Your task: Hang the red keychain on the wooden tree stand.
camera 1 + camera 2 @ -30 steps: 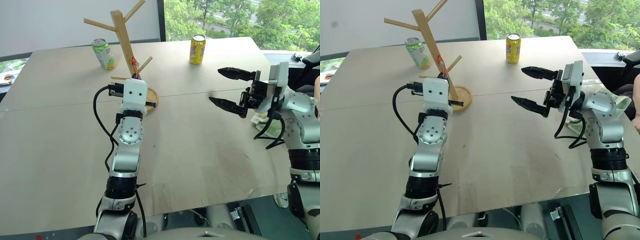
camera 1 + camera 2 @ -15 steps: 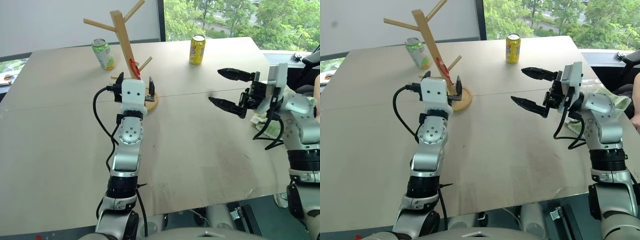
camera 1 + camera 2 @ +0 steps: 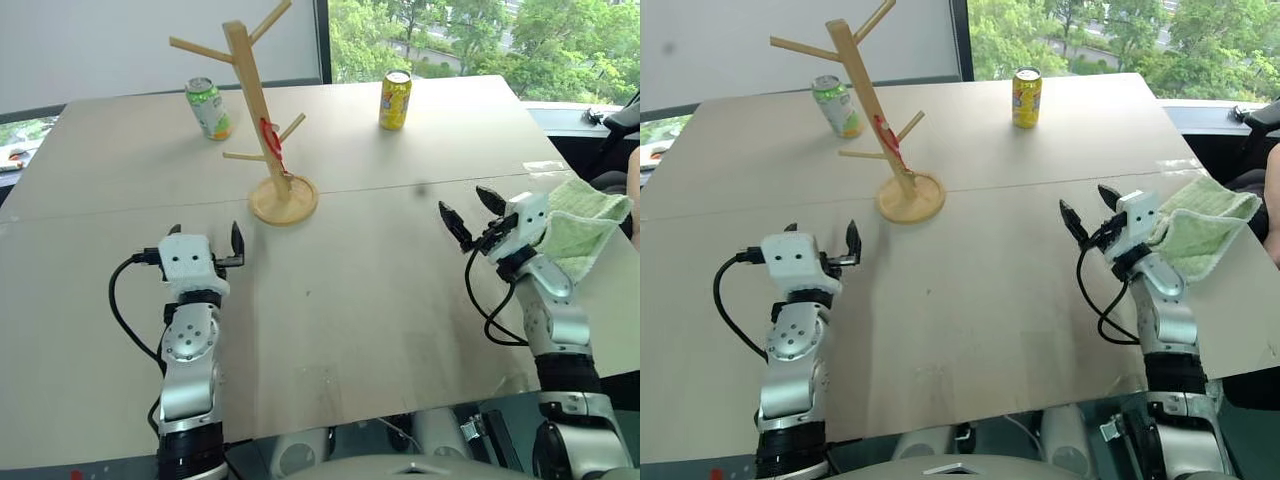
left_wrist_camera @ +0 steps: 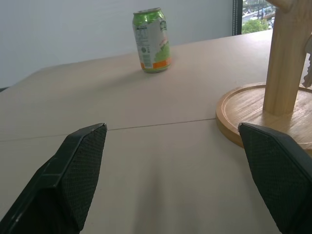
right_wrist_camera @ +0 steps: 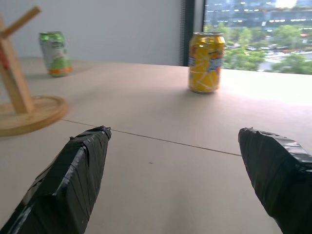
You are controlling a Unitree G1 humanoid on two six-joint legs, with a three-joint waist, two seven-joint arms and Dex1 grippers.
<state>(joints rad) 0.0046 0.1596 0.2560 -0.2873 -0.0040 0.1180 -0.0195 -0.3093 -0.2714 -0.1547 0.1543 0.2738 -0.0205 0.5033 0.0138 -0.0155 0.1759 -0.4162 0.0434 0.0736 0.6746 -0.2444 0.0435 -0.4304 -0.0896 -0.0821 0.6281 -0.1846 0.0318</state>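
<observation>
The wooden tree stand (image 3: 256, 108) stands on its round base at the table's middle back. The red keychain (image 3: 270, 140) hangs close to the trunk from a short lower peg, with its keys dangling below. My left gripper (image 3: 206, 238) is open and empty, low over the table, in front and to the left of the stand's base (image 4: 243, 109). My right gripper (image 3: 471, 212) is open and empty too, low over the right side of the table. In the right wrist view the stand (image 5: 17, 92) lies well off to one side of the right gripper (image 5: 178, 175).
A green can (image 3: 208, 107) stands behind and left of the stand, a yellow can (image 3: 395, 98) at the back right. A light green cloth (image 3: 583, 222) lies by the right edge, just beside my right wrist. A seam runs across the table (image 3: 380, 300).
My left gripper opened at the stand and let go of the keychain, which stays on its peg. Both arms then dropped and drew back toward the table's near side.
</observation>
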